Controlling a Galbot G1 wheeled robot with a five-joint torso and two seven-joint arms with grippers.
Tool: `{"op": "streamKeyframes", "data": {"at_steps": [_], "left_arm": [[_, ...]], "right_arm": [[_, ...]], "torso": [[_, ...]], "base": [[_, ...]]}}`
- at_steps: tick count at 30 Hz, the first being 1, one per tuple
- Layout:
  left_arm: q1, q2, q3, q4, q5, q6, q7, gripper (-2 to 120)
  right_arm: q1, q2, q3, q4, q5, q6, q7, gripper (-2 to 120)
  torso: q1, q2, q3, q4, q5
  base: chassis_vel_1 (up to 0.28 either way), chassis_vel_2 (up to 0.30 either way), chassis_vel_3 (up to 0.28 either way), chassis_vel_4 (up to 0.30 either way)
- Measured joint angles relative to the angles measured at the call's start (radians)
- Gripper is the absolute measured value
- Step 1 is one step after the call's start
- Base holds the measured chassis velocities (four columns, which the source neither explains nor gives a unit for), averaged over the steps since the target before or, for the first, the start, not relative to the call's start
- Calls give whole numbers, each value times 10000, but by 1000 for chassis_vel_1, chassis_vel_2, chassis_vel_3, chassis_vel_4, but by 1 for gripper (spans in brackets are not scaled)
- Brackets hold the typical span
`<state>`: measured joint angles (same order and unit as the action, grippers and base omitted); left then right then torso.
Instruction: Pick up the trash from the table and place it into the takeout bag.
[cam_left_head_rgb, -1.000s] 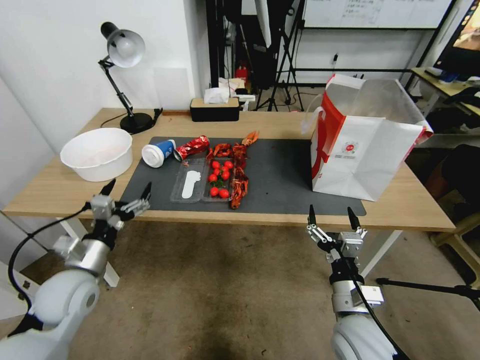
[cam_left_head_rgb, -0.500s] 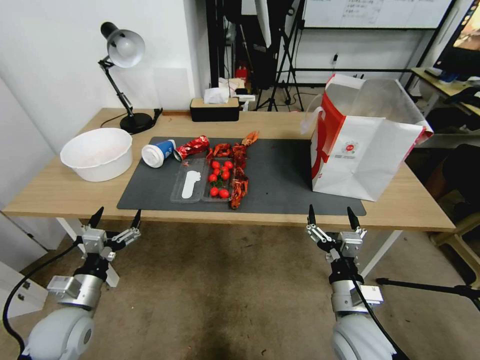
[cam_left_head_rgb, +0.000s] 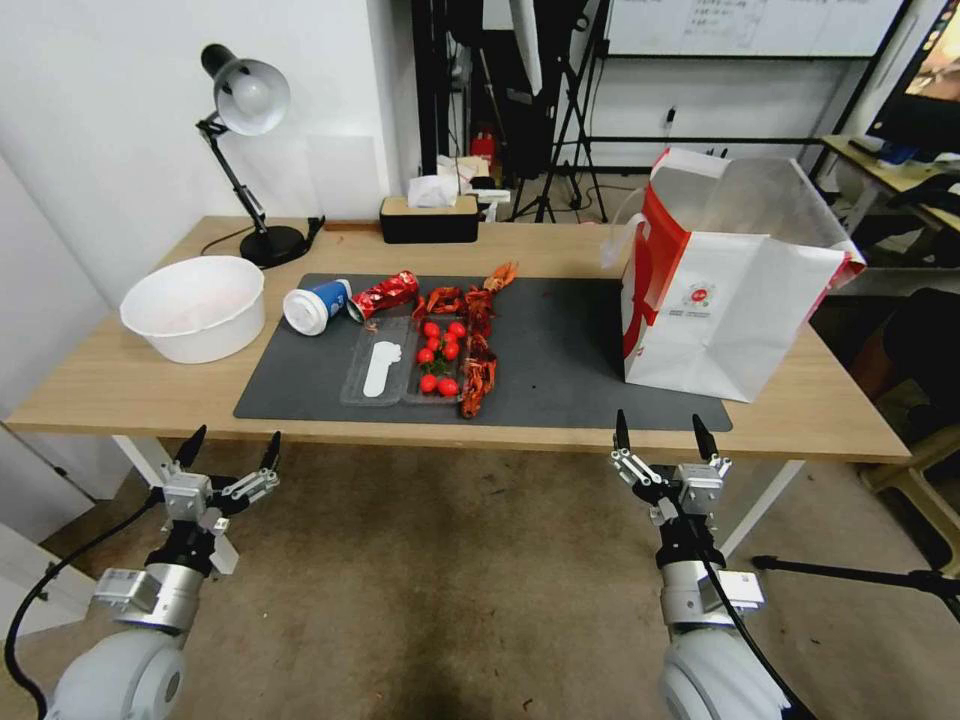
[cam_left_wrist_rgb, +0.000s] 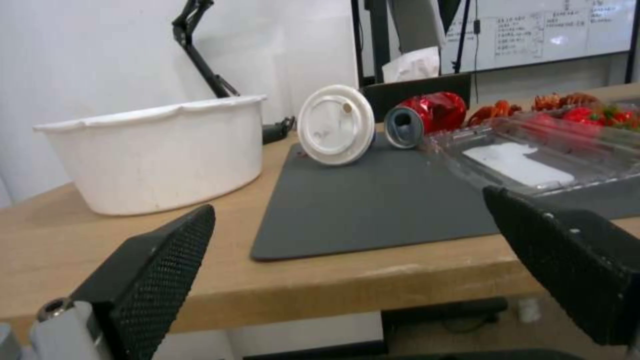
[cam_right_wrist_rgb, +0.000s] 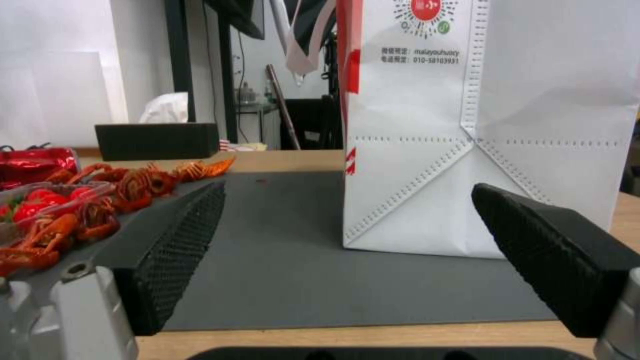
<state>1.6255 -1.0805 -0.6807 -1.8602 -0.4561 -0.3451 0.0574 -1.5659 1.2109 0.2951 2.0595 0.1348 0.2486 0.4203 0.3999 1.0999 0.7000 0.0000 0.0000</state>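
Observation:
Trash lies on the dark mat (cam_left_head_rgb: 560, 350) of the table (cam_left_head_rgb: 120, 385): a blue-and-white paper cup (cam_left_head_rgb: 316, 304) on its side, a crushed red can (cam_left_head_rgb: 385, 293), a clear tray (cam_left_head_rgb: 385, 372) with red tomatoes, and red crayfish shells (cam_left_head_rgb: 478, 360). A pale bowl (cam_left_head_rgb: 192, 305) sits left of the mat. The takeout bag (cam_left_head_rgb: 730, 290) stands open at the mat's right end. My left gripper (cam_left_head_rgb: 230, 448) hangs open just in front of the table's front edge, facing the bowl (cam_left_wrist_rgb: 160, 150) and the cup (cam_left_wrist_rgb: 335, 125). Also open and in front of the edge, my right gripper (cam_left_head_rgb: 660, 435) faces the bag (cam_right_wrist_rgb: 480, 125).
A desk lamp (cam_left_head_rgb: 245, 100) and a black tissue box (cam_left_head_rgb: 430, 215) stand at the table's back edge. Tripods and a second desk are behind and to the right. Open carpet floor lies under both arms.
My left arm dropped from over the table's front edge to just in front of it and drew back, then nearly stopped. The right arm stayed put. The trash and the bag have not moved.

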Motion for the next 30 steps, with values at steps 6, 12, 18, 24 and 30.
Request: {"op": "streamKeyframes", "data": {"at_steps": [6, 12, 18, 24, 30], "left_arm": [[-488, 185, 197, -50, -41, 254, -38, 100], [-1651, 642, 758, -86, -218, 1027, -358, 100], [-3286, 1211, 1625, 262, -600, 1598, -557, 100], [-4406, 1603, 2482, 807, -1190, 2051, -584, 100], [-5992, 2102, 3652, 2053, -1885, 2412, -524, 100]], "right_arm": [[-38, 5, -5, -5, -17, 0, 5, 95], [-172, 35, -20, 13, -68, -4, 49, 100], [-358, 78, -55, 25, -176, -8, 139, 100], [-453, 123, -120, 25, -255, -28, 187, 100], [-503, 173, -161, 22, -305, -54, 214, 100]], "torso": [[0, 0, 0, 0, 1], [1, 0, 1, -1, 0], [1, 0, 1, -2, 2], [1, 0, 1, 1, 0], [2, 0, 1, 0, 0]], "base": [[0, 0, 0, 0], [0, 0, 0, 0], [0, 0, 0, 0], [0, 0, 0, 0], [0, 0, 0, 0]]}}
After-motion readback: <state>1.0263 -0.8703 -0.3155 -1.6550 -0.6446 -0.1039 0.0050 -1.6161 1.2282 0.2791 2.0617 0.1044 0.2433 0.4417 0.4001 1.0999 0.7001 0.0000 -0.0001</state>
